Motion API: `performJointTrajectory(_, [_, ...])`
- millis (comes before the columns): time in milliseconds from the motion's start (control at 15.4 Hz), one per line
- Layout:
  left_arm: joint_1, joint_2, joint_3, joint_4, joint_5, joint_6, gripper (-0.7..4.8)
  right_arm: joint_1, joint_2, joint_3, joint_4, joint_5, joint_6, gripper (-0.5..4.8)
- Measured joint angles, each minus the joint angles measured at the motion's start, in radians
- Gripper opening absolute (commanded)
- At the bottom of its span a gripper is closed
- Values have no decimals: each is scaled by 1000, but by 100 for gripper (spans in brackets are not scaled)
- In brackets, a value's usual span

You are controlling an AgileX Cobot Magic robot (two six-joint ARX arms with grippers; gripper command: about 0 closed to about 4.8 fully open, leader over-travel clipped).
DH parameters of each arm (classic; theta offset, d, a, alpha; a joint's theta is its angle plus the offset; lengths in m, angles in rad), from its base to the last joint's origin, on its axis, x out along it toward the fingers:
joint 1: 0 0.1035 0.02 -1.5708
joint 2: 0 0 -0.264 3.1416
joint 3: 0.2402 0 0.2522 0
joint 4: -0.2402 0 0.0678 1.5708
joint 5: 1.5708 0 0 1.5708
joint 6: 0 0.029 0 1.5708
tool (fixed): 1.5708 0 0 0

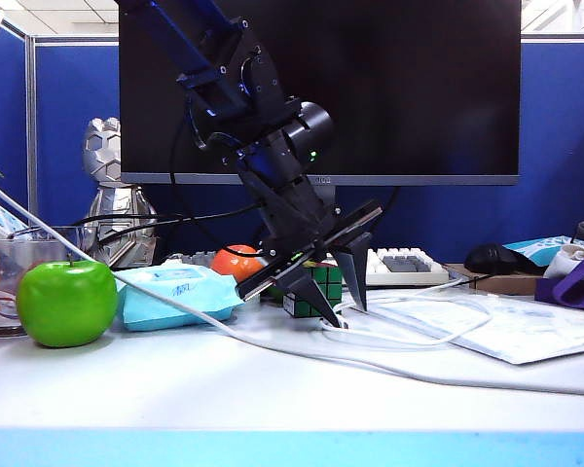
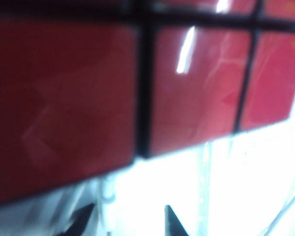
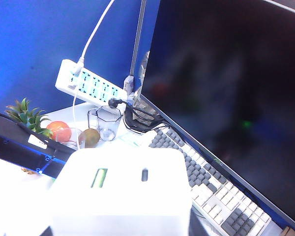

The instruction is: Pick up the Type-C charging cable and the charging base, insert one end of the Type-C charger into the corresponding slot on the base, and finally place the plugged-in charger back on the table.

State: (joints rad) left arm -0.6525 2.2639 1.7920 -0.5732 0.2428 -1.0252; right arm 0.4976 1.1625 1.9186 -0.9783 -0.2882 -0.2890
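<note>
Two black fingers of the left gripper (image 1: 343,304) stand spread, tips down at the white surface (image 1: 273,399). The Type-C charging cable (image 1: 409,336) loops just beside their tips, ungripped. Right behind them sits a Rubik's cube (image 1: 329,282), its red face filling the left wrist view. The right gripper (image 3: 120,228) clamps the charging base (image 3: 120,187), slots facing the camera. A keyboard (image 3: 211,191) and monitor (image 3: 226,88) lie beyond.

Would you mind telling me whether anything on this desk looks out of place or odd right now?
Mainly clutter. White cable lies in loose, tangled loops across the table, right where the left gripper comes down with jaws apart beside the Rubik's cube. The right gripper is not visible; the charging base fills the lower middle of its wrist view. Nothing looks spilled or broken.
</note>
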Motion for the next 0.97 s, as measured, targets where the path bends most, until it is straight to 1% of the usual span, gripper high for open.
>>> performJointTrajectory(259, [0, 1, 0, 11, -12, 2, 183, 0, 7, 0, 0, 0, 0, -1])
performJointTrajectory(324, [8, 3, 0, 21, -8, 16, 183, 0, 9, -2, 0, 0, 0, -1])
performJointTrajectory(583, [39, 3, 0, 30, -9, 24, 183, 0, 17, -2, 0, 0, 0, -1])
performJointTrajectory(777, [32, 4, 0, 31, 0, 26, 183, 0, 21, -2, 0, 0, 0, -1])
performJointTrajectory(971, [21, 4, 0, 32, -9, 64, 182, 0, 21, -2, 0, 0, 0, -1])
